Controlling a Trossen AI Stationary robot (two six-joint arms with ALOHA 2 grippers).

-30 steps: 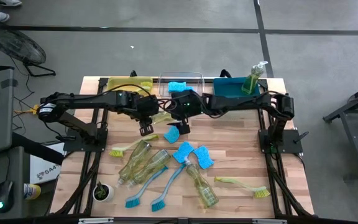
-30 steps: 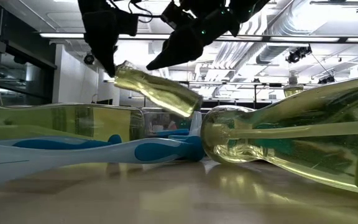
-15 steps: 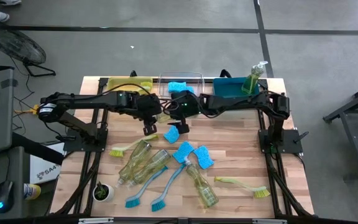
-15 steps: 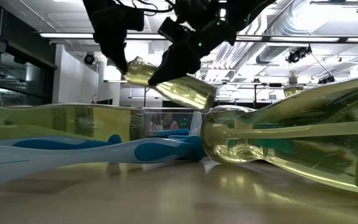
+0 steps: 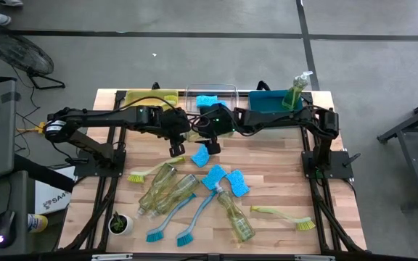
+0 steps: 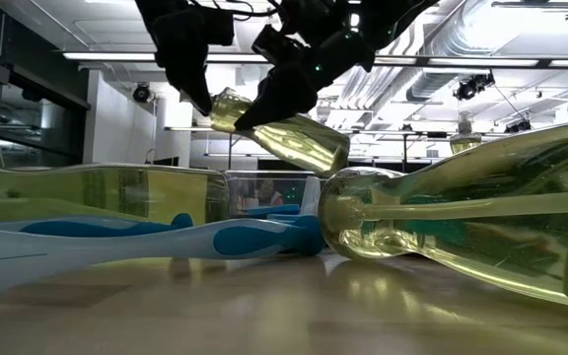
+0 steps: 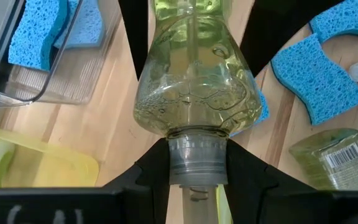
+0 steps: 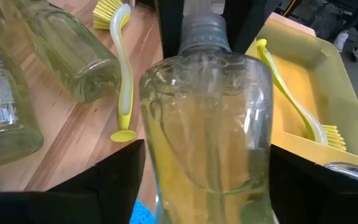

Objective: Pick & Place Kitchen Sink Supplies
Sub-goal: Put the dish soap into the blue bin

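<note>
Our left gripper [image 7: 194, 180] has its fingers clamped on the grey neck of a clear yellow-green soap bottle [image 7: 194, 93], held in the air above the wooden tabletop [image 5: 281, 188]. Our right gripper [image 8: 207, 180] straddles the bottle's wide base; we cannot tell whether it grips yet, so this looks like a handover. Behind, the clear bin [image 5: 227, 93] holds a blue sponge [image 5: 206, 100], the yellow bin [image 5: 140, 96] a brush, the teal bin [image 5: 263, 101] a bottle. We judge most supplies remain: bottles, sponges and brushes on the tabletop.

Both tools [image 5: 194, 135] together mid-table, raised
</note>
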